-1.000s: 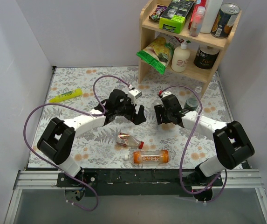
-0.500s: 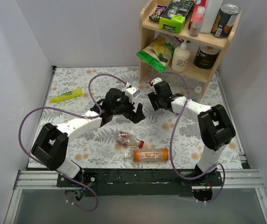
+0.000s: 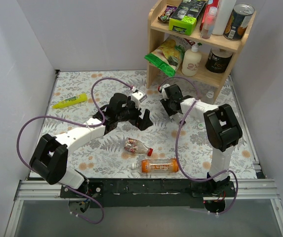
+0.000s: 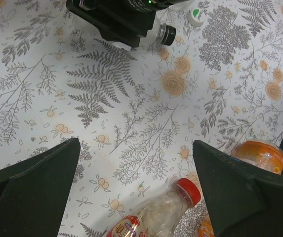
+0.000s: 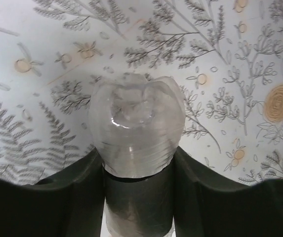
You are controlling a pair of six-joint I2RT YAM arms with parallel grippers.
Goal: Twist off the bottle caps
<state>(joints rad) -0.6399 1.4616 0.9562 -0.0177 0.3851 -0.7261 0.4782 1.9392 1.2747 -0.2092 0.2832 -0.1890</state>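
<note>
My right gripper [image 3: 169, 106] [image 5: 134, 165] is shut on a clear bottle with a dark label [image 5: 133, 126], gripping its lower body. The left wrist view shows that bottle's black cap [image 4: 167, 34] poking out beside the gripper. A loose whitish cap [image 4: 195, 16] lies on the table by it. My left gripper [image 3: 144, 120] [image 4: 136, 190] is open and empty, hovering above the reddish-labelled bottle [image 3: 134, 146] [image 4: 153, 217], which lies flat with its red cap [image 3: 150, 152] [image 4: 188, 190] on. The orange bottle [image 3: 160, 166] [image 4: 258, 155] lies in front with a whitish cap [image 3: 134, 167]. I cannot see the green-labelled bottle.
A wooden shelf [image 3: 157, 25] stands at the back right with tins, a white pump bottle [image 3: 191, 60] and snack bags. A yellow tube [image 3: 69, 101] lies at the back left. White walls close in the floral table [image 3: 82, 84] on both sides.
My right gripper has swung back toward the shelf with the dark-labelled bottle in it. My left gripper has drifted slightly back and left, still open.
</note>
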